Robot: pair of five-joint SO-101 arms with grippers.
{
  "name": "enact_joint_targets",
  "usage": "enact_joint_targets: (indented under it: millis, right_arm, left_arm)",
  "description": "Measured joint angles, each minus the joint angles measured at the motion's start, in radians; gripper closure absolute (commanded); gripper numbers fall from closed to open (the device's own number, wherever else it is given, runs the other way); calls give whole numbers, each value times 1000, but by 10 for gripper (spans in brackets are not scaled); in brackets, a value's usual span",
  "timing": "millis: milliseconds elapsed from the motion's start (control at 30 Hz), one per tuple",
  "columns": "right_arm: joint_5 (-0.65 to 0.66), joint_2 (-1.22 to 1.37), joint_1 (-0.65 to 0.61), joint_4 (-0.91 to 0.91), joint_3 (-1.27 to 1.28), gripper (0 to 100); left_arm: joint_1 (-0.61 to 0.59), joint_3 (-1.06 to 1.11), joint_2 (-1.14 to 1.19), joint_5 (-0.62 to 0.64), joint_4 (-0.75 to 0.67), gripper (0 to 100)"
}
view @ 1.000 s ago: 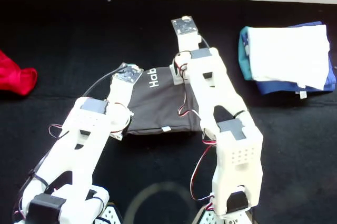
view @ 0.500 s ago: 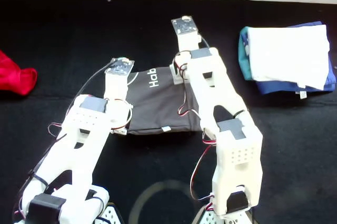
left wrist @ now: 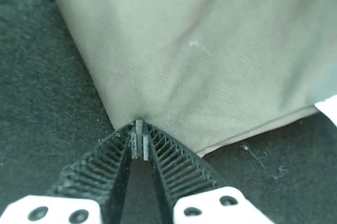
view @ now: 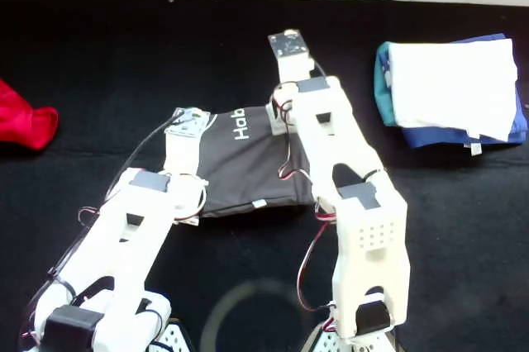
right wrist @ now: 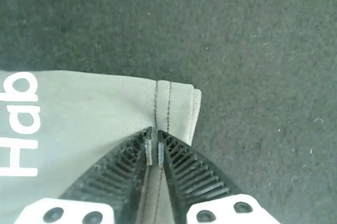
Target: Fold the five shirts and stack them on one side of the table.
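A dark grey shirt (view: 244,166) with white lettering lies folded on the black table (view: 124,46) between my two arms. In the left wrist view my left gripper (left wrist: 138,141) is shut on a corner of the grey shirt (left wrist: 210,56) at its left side. My right gripper (right wrist: 154,149) is shut on the stitched hem of the shirt (right wrist: 79,113) at its far right corner, beside the lettering. In the high view both arms' wrists cover the pinched corners.
A stack of folded shirts (view: 450,88), white on top of blue and teal, rests at the far right. A crumpled red shirt (view: 25,121) lies at the left edge. The table's far edge meets a pale wall.
My left arm's wrist shifted left along the shirt's edge, then drew back a little toward the near side. The right arm stayed almost still.
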Motion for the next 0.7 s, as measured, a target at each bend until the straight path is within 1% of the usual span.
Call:
enact_joint_targets:
  millis: [67, 167, 400, 467, 700]
  right_arm:
    - [0, 14, 5, 0, -25, 992]
    - [0, 17, 11, 18, -58, 992]
    - [0, 18, 31, 253, -304, 992]
    - [0, 18, 31, 341, -400, 992]
    - [-5, 18, 31, 640, -661, 992]
  left_arm:
    - [-20, 0, 0, -3, 0, 992]
    - [-32, 0, 0, -57, 0, 992]
    - [-37, -18, 0, -78, 9, 992]
    - [-38, -60, 0, -78, 48, 992]
    - [-38, -284, 0, -78, 273, 992]
